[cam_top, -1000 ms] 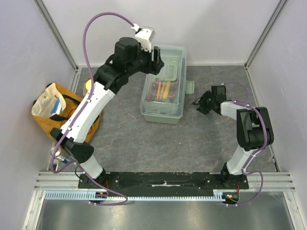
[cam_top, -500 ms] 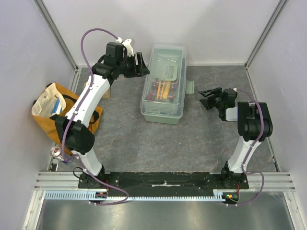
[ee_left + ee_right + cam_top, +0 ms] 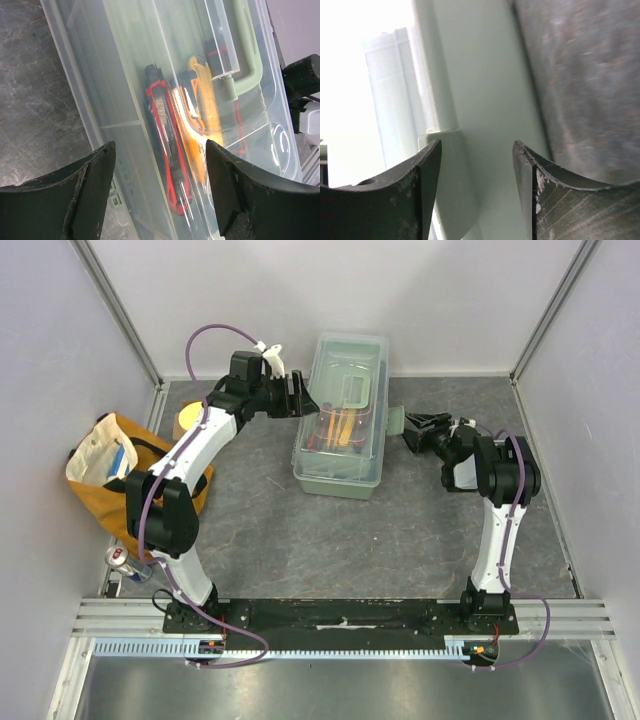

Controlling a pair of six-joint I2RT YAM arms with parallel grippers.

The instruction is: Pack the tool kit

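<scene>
The pale sage-green toolbox (image 3: 342, 420) lies at the back middle of the table with its translucent lid down. Red and yellow-handled tools (image 3: 175, 145) show through the lid, under the green handle (image 3: 246, 50). My left gripper (image 3: 303, 400) is open and empty at the box's left side, jaws toward the lid (image 3: 120, 75). My right gripper (image 3: 412, 430) is open and empty at the box's right side. It is right at the green latch flap (image 3: 396, 421), which fills the right wrist view (image 3: 480, 100).
A yellow-orange cloth bag (image 3: 110, 475) sits at the left wall with white and blue items in it. A roll of tape (image 3: 185, 422) lies behind it. A small can (image 3: 120, 557) stands near the left arm's base.
My left gripper has come down from above the box's back left corner to its left side. My right gripper has moved farther back to the latch flap.
</scene>
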